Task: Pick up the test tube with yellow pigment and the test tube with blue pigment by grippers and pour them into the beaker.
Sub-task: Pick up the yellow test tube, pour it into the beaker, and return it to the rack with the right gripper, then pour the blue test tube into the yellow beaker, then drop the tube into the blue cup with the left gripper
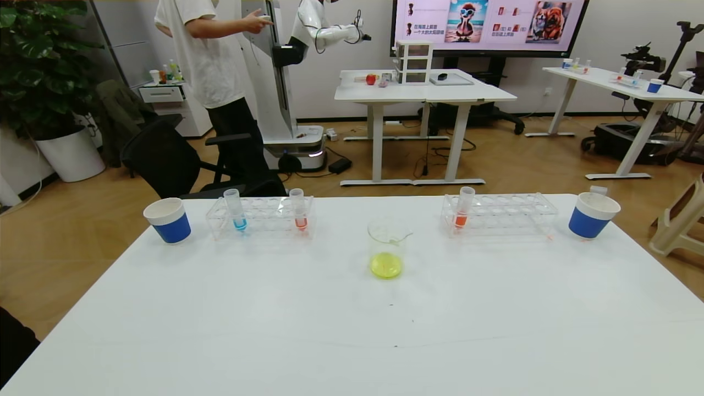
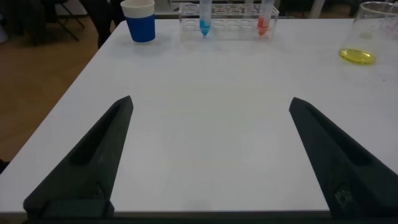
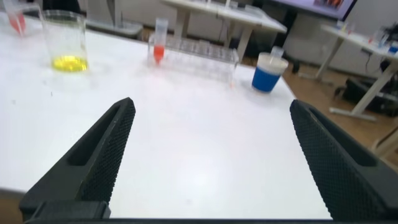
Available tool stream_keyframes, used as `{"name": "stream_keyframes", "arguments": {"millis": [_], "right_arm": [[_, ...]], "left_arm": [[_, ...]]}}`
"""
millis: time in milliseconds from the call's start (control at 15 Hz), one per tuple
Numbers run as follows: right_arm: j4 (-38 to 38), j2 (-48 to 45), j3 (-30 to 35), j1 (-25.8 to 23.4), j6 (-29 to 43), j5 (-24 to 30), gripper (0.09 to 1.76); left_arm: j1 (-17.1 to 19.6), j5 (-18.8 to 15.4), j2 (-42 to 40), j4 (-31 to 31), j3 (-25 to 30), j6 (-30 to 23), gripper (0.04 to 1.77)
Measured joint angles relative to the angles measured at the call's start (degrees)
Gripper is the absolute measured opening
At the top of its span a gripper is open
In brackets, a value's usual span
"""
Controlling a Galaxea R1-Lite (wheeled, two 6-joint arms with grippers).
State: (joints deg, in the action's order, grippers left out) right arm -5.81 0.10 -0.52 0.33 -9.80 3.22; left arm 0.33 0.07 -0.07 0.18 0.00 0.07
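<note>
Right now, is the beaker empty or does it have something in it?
Not empty: the beaker stands upright on the table with a shallow layer of yellow liquid at its bottom.

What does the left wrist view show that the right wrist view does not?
Only the left wrist view: the open left pincer, the test tube with blue pigment in its rack, and the left paper cup. Only the right wrist view: the open right pincer, the right rack and the right paper cup. Both: the beaker holding yellow liquid, and the white table.
</note>
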Motion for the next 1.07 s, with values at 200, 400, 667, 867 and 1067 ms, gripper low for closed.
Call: {"name": "stream_keyframes", "arguments": {"millis": [200, 400, 667, 867, 1067], "right_arm": [[6.23, -0.12, 0.37, 0.02, 2.45, -1.13, 1.74], [6.30, -0.15, 0.48, 0.09, 4.43, -1.29, 1.74], [6.28, -0.15, 0.52, 0.09, 6.50, -1.49, 1.74], [6.25, -0.15, 0.52, 0.09, 6.52, -1.49, 1.74], [6.25, -0.15, 0.52, 0.09, 6.52, -1.49, 1.74]], "left_arm": [[0.00, 0.00, 0.00, 0.00, 0.00, 0.00, 1.75], [0.00, 0.00, 0.00, -0.02, 0.00, 0.02, 1.75], [0.00, 0.00, 0.00, 0.00, 0.00, 0.00, 1.75], [0.00, 0.00, 0.00, 0.00, 0.00, 0.00, 1.75], [0.00, 0.00, 0.00, 0.00, 0.00, 0.00, 1.75]]}}
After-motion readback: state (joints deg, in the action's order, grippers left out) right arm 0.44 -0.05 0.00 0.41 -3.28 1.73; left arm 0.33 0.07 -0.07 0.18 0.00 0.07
